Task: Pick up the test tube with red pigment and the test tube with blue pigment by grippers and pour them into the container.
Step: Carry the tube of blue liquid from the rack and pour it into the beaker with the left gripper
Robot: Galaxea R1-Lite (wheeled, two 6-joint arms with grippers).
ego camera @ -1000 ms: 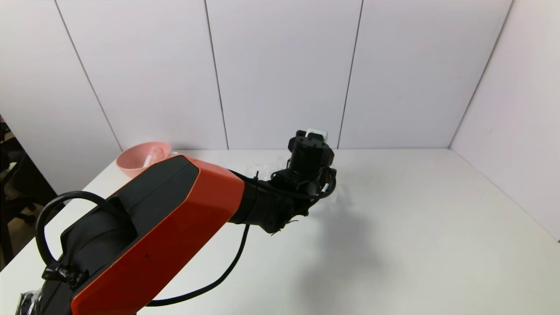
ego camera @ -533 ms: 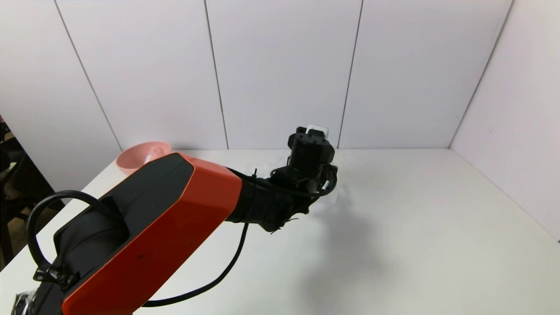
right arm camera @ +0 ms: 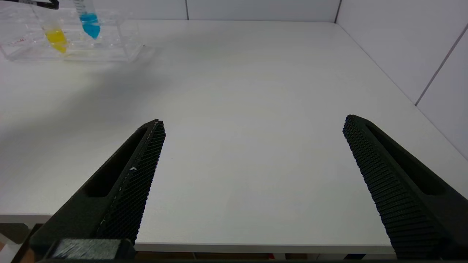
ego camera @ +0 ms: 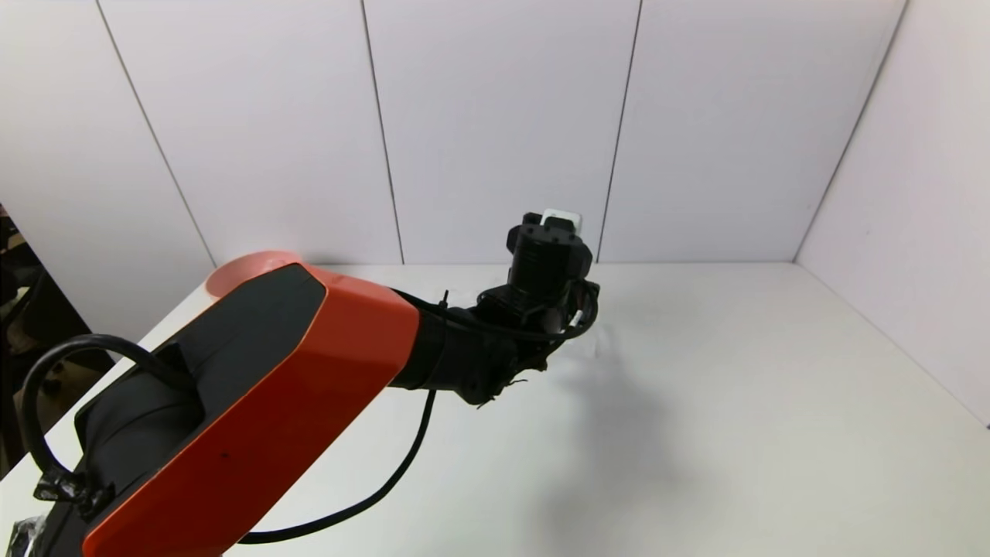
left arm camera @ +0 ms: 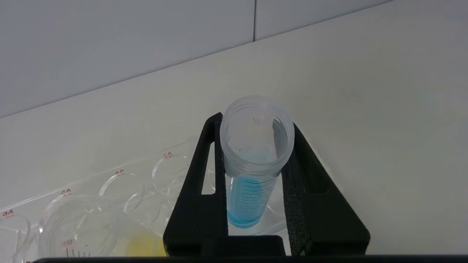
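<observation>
In the left wrist view my left gripper is shut on the test tube with blue pigment, a clear graduated tube with an open mouth, held upright just under its rim. The right wrist view shows that tube's blue tip over the clear rack, higher than the yellow tube's tip beside it. My right gripper stands open and empty above the table's near edge. The test tube with red pigment and the container are out of view. In the head view my left arm hides the rack.
A tube with yellow liquid stands in the rack beside several empty holes. A pink bowl peeks out behind my left arm at the table's far left. White walls close the back and right sides.
My left arm has risen a little with its wrist. It now covers most of the pink bowl in the head view.
</observation>
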